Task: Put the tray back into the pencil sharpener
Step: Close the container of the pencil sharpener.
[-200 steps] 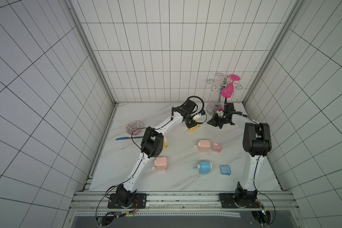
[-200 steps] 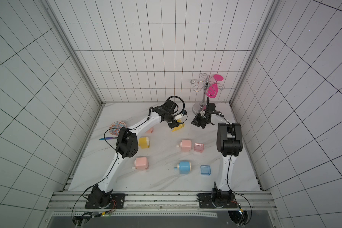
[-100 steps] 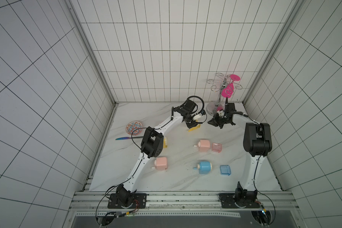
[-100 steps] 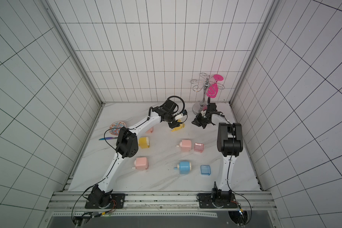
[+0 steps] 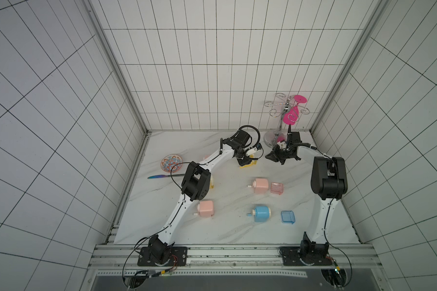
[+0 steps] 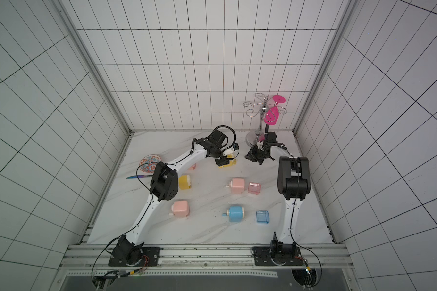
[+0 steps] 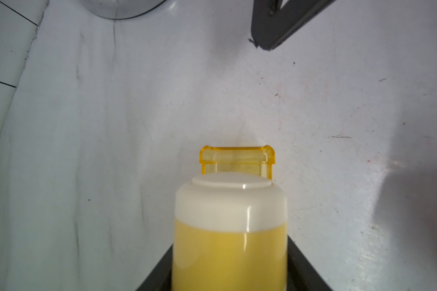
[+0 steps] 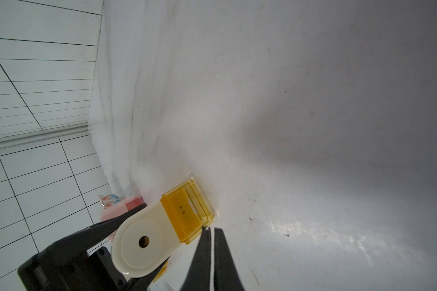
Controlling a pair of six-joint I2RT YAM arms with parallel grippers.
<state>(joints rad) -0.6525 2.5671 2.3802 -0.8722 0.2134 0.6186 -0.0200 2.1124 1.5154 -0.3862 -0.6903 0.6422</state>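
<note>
A yellow pencil sharpener (image 7: 230,226) with a cream cap lies at the back of the table (image 5: 237,226). My left gripper (image 7: 230,252) is shut on its body, with a black finger on each side. The clear yellow tray (image 7: 237,158) sticks partly out of the sharpener's far end, against the tabletop. In the right wrist view the tray (image 8: 187,211) shows above and to the right of the cream face (image 8: 141,241). My right gripper (image 8: 210,229) is shut and holds nothing, its tips right at the tray's corner. Both top views show the two grippers (image 5: 246,161) (image 5: 270,157) facing each other.
A pink sharpener (image 5: 260,185) lies beside its pink tray (image 5: 276,188), and a blue sharpener (image 5: 261,213) beside a blue tray (image 5: 287,216). Another pink sharpener (image 5: 206,208), a yellow one (image 6: 184,182), a plate (image 5: 171,162), a knife (image 5: 162,176) and a glass rack (image 5: 285,118) stand around.
My left jaws have drawn in on the yellow sharpener. My left arm has moved slightly toward the front in the top views.
</note>
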